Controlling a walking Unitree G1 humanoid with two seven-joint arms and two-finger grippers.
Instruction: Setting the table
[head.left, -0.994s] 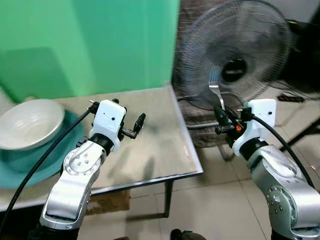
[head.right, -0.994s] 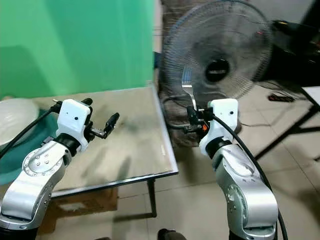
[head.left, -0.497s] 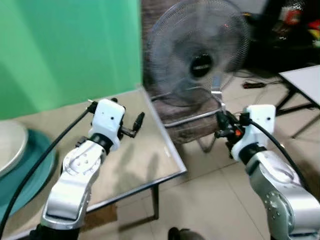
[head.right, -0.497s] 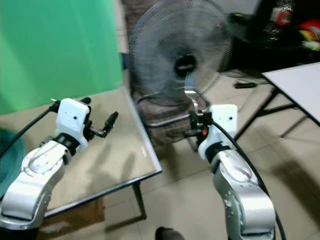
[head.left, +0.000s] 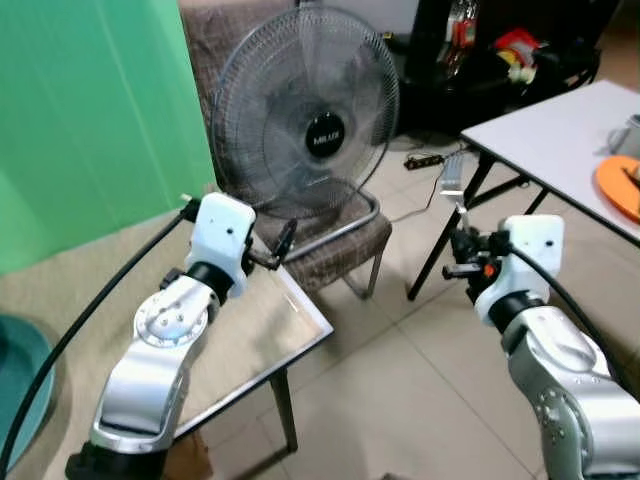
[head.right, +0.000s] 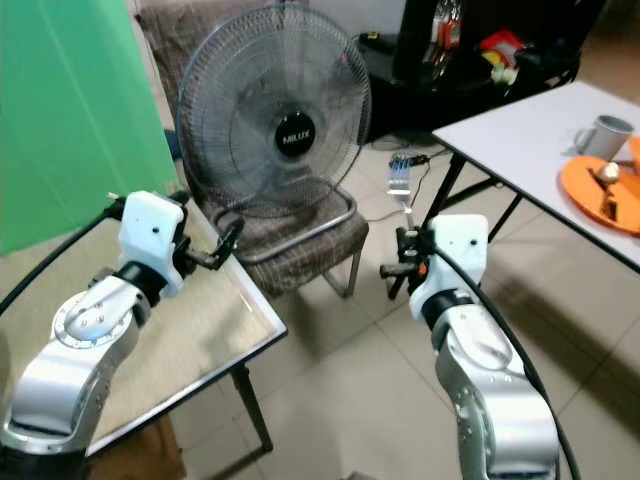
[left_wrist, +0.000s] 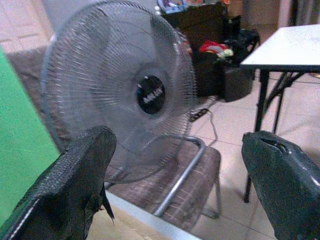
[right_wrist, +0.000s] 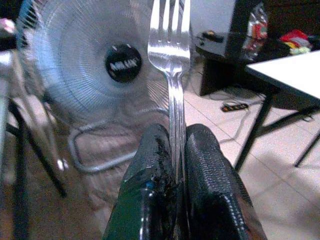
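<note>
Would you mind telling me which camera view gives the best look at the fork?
The right wrist view: the fork is close up, its tines sharp, its handle pinched between the right gripper fingers. The eye views show it small, upright above that gripper, tines barely resolved. The left wrist view looks at the fan instead.

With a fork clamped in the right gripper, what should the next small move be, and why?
Probably turn on toward the white table on the robot's right. The right gripper is shut on the silver metal fork, tines up, over bare floor, and the orange plate and grey mug sit on that table. The left gripper hangs open, holding nothing.
</note>
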